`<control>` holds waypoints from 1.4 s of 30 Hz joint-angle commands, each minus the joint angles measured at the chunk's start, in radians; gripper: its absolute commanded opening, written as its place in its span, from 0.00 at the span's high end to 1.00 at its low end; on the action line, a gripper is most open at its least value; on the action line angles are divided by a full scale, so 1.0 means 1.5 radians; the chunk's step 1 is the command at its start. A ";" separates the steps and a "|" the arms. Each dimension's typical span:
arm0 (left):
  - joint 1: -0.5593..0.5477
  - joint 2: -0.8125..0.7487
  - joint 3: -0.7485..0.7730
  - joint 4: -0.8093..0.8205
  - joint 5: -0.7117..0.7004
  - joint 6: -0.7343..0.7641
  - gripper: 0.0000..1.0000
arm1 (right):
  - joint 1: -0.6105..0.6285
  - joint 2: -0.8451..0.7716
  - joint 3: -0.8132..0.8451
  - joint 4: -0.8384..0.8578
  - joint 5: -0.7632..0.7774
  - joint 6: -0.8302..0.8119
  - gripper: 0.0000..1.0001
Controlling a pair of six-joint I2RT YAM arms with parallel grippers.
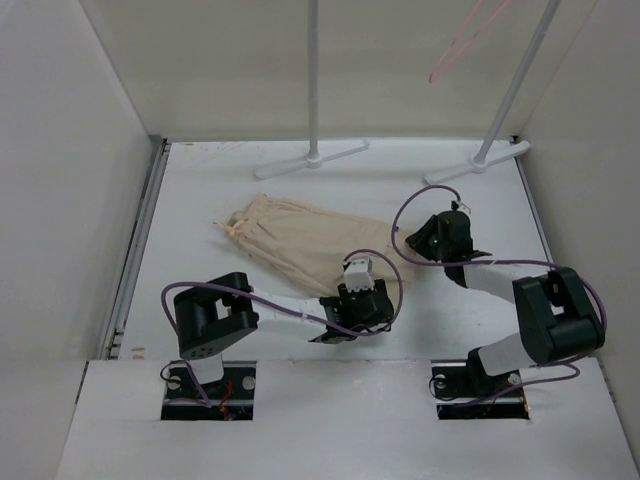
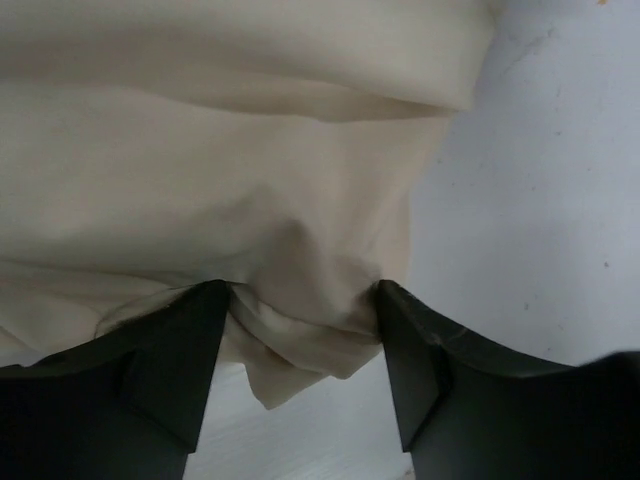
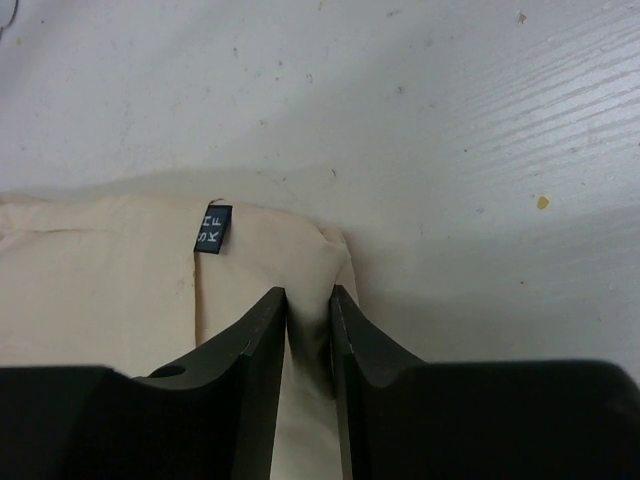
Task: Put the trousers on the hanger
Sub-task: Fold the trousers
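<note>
The tabletop [image 1: 200,190] was white and matte, with small specks and a faint grain visible from the wrist cameras. Plain white walls [image 1: 60,180] closed it on the left, far and right sides. One pair of trousers [image 1: 290,240] lay flat on the middle of the tabletop, a little toward the left edge. They were soft beige cloth with many shallow wrinkles, and the gathered end pointed to the far left corner. At the near end of the cloth stood the left gripper [image 2: 305,300]. Its two black wedge-shaped fingers were apart, and a puckered fold of the trousers lay between them and touched both tips. Along the far edge stood two thin grey-white rack poles, one near the middle [image 1: 313,70] and one toward the far right corner [image 1: 520,80], each on a flat crossed foot. One hanger [image 1: 450,52], a slim pink rod, hung high beside the right pole, well apart from the trousers. The right gripper [image 3: 308,300] was at the right end of the cloth. Its fingers were almost together and pinched a raised ridge of the trousers at a corner, just beside one small dark label [image 3: 212,229] with pale letters. Both arms were black with purple cables [image 1: 290,312], and their two bases sat at the near edge.
</note>
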 commanded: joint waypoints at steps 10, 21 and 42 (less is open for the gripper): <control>-0.002 -0.024 -0.077 -0.027 0.055 -0.009 0.93 | -0.029 0.028 0.023 0.040 0.004 0.023 0.94; -0.040 -0.026 -0.068 -0.026 0.093 -0.034 0.90 | -0.061 0.085 0.074 0.053 0.008 0.020 0.97; -0.072 -0.391 -0.168 -0.128 -0.053 0.034 0.00 | -0.028 -0.156 0.052 -0.054 0.086 -0.038 0.17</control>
